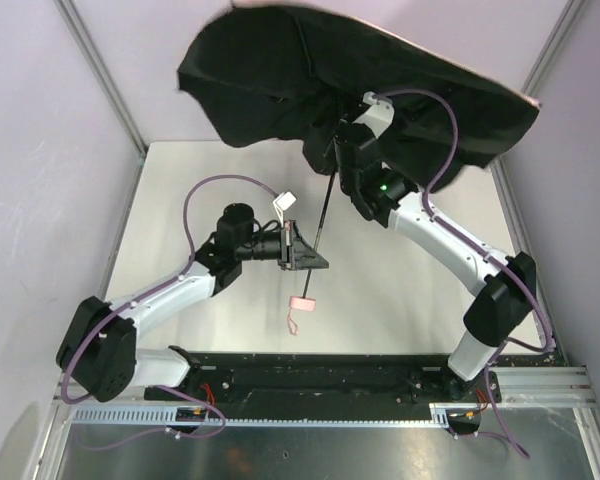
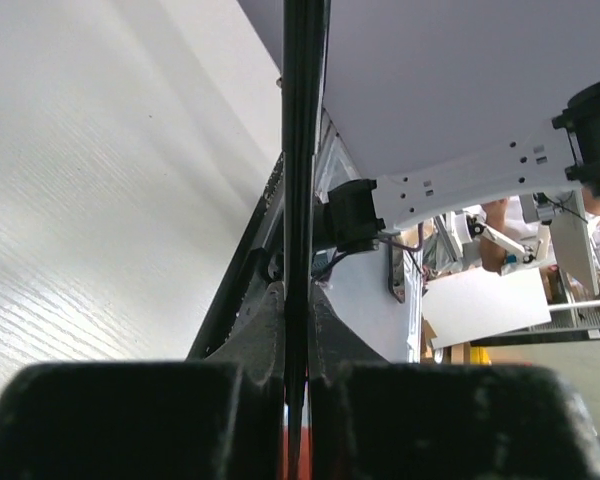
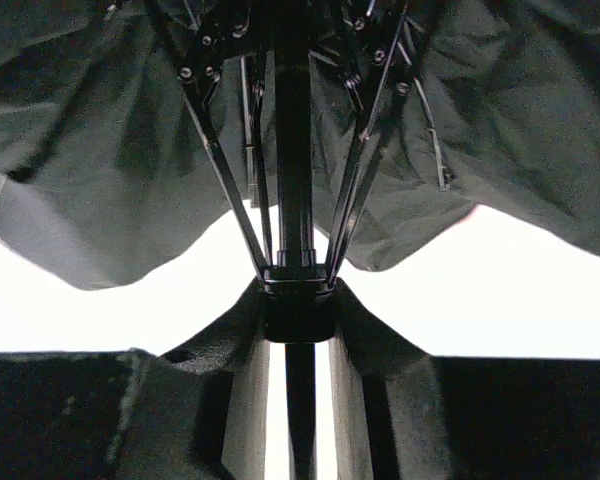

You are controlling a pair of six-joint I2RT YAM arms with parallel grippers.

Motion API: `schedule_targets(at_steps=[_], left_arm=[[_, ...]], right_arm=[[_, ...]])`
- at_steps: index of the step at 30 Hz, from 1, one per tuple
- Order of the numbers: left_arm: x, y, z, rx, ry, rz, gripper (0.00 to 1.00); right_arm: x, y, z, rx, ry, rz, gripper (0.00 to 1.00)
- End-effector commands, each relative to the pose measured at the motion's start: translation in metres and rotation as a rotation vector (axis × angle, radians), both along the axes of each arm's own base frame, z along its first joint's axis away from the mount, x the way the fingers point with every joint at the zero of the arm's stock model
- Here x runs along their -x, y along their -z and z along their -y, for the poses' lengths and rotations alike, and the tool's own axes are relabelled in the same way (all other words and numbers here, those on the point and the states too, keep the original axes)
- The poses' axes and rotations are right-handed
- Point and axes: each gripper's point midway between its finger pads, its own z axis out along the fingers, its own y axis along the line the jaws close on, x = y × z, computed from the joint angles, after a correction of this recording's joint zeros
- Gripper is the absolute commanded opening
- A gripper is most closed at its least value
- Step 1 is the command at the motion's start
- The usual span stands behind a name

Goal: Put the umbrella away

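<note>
**Ana:** Where is the umbrella (image 1: pixel 280 80) at this moment?

**Ben:** It is open, over the far end of the surface (image 1: pixel 410 290). The dark inner side of its cloth faces the top camera, and only a thin pink edge shows at the rim. The black shaft (image 1: pixel 323 215) runs from the cloth down toward the near edge.

**Ana:** And the handle?

**Ben:** The pink handle (image 1: pixel 302 301) is at the near end of the shaft, with the thin pink strap (image 1: pixel 293 322) hanging just beside it. I cannot tell if the handle touches the surface.

**Ana:** What does the left tool (image 1: pixel 305 250) do?

**Ben:** It is pressed together on the shaft, a little above the handle. In the left wrist view the shaft passes straight between the two black fingers (image 2: pixel 130 420) with no gap.

**Ana:** And the right tool (image 1: pixel 338 160)?

**Ben:** It is under the cloth, close to the top of the shaft. In the right wrist view its fingers (image 3: pixel 205 380) stand on both sides of the black slider (image 3: pixel 298 310) and meet its sides, so it pinches the slider. The shaft itself has light on each side lower down. The black ribs (image 3: pixel 215 170) spread up from the slider into the cloth.
</note>
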Motion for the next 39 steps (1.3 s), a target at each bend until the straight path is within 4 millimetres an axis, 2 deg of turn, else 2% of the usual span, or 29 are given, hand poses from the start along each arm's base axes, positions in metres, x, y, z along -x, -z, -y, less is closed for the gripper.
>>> schedule_targets(at_steps=[1, 6, 9, 12, 16, 18, 23, 27, 28, 29, 35, 37, 39], left_arm=[[-0.04, -0.085, -0.011, 0.148, -0.157, 0.305, 0.0], [-0.016, -0.097, 0.002, 0.16, -0.102, 0.349, 0.02], [-0.003, -0.09, 0.007, 0.146, -0.103, 0.327, 0.15], [0.009, -0.079, 0.007, 0.135, -0.104, 0.284, 0.3], [0.028, -0.06, 0.001, 0.119, -0.113, 0.232, 0.48], [0.041, -0.05, 0.001, 0.113, -0.102, 0.212, 0.54], [0.073, -0.028, 0.009, 0.086, -0.043, 0.154, 0.6], [0.092, -0.023, 0.022, 0.073, 0.009, 0.14, 0.63], [0.093, -0.024, 0.026, 0.071, 0.011, 0.142, 0.62], [0.092, -0.026, 0.029, 0.07, 0.012, 0.142, 0.57], [0.077, -0.021, 0.031, 0.016, -0.068, 0.117, 0.09], [0.07, -0.026, 0.03, 0.011, -0.111, 0.126, 0.02], [0.06, -0.035, 0.027, 0.006, -0.164, 0.157, 0.01]], right_arm=[[0.059, -0.009, -0.057, -0.109, -0.213, -0.051, 0.0], [0.058, -0.062, -0.03, -0.162, -0.169, 0.032, 0.0], [0.053, -0.087, -0.017, -0.193, -0.155, 0.067, 0.0], [0.052, -0.101, -0.007, -0.214, -0.147, 0.086, 0.0], [0.053, -0.101, 0.0, -0.197, -0.132, 0.077, 0.0], [0.053, -0.099, 0.004, -0.187, -0.122, 0.073, 0.0], [0.054, -0.102, 0.008, -0.161, -0.115, 0.077, 0.0], [0.054, -0.103, 0.009, -0.132, -0.114, 0.082, 0.0], [0.055, -0.102, 0.01, -0.131, -0.115, 0.081, 0.0], [0.057, -0.103, 0.011, -0.134, -0.116, 0.086, 0.0], [0.057, -0.112, 0.025, -0.098, -0.12, 0.104, 0.0], [0.057, -0.106, 0.023, -0.063, -0.133, 0.09, 0.0], [0.062, -0.088, 0.019, -0.024, -0.152, 0.057, 0.0]])
